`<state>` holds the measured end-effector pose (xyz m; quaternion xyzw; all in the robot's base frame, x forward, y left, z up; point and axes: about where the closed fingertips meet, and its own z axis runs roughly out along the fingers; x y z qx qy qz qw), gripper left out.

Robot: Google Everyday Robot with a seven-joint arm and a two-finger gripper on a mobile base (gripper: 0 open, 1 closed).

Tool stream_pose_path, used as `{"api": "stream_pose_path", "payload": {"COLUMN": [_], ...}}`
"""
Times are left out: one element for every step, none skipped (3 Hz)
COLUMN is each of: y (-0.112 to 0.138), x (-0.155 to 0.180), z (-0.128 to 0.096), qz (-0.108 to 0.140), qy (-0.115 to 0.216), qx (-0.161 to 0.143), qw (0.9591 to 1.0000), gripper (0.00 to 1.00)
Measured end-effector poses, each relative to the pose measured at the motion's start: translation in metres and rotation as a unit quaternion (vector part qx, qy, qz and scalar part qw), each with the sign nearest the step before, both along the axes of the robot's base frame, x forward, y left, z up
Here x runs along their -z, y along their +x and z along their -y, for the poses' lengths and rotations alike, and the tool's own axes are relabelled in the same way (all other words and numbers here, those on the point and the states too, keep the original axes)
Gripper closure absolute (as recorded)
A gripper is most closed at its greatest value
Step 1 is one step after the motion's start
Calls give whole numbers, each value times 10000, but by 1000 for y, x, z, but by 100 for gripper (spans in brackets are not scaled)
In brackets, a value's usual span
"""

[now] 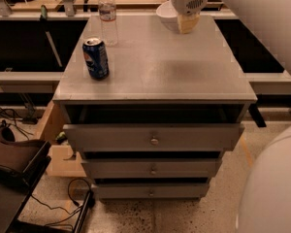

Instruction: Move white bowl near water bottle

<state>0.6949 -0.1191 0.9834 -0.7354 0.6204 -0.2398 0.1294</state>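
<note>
Tool (187, 24) clasps white bowl (166, 12) by its rim, we judge; water bottle (108, 16) stands leftward, apart across table (160, 72).
</note>
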Motion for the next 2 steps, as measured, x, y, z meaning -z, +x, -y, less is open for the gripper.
{"api": "stream_pose_path", "payload": {"y": [22, 67], "x": [10, 30], "z": [-5, -23], "qz": [85, 234], "qy": [395, 1088], "qx": [-182, -698], "qw": [9990, 9913], "gripper": [100, 100]}}
